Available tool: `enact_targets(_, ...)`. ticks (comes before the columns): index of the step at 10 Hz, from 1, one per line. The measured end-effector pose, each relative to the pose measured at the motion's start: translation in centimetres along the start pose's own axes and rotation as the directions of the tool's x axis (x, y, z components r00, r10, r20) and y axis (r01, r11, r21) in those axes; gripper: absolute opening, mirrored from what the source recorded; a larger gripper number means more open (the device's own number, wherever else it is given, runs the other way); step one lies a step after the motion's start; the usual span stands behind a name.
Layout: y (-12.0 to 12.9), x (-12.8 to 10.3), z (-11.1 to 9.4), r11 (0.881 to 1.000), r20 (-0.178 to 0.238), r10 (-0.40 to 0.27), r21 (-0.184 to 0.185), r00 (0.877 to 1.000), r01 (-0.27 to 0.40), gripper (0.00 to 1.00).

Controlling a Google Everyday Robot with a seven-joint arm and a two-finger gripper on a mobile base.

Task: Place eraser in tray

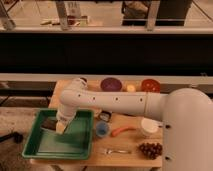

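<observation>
Camera view: gripper [59,126] low inside tray [35,148], far-left; eraser [49,123] pinched, positioned for drop w/in rim.

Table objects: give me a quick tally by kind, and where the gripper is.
Trays: 1, green tray
Erasers: 1, dark eraser at the gripper, over the tray
Bowls: 2, purple bowl, orange-red bowl
Cups: 2, blue cup, white cup
Food: 3, carrot, grapes, yellow fruit
Forks: 1, fork
Total listed: 10

A wooden table [125,155] stands before a dark counter [100,52].
</observation>
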Motion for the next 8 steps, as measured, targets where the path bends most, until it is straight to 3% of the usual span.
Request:
enact_targets(4,-0.8,0.9,0.0,0.998,-0.001,0.009,0.055,1.0,-0.009,0.0)
enact_targets(8,-1.9,1.0,0.5,0.997,0.005,0.002,0.077,1.0,-0.002,0.0)
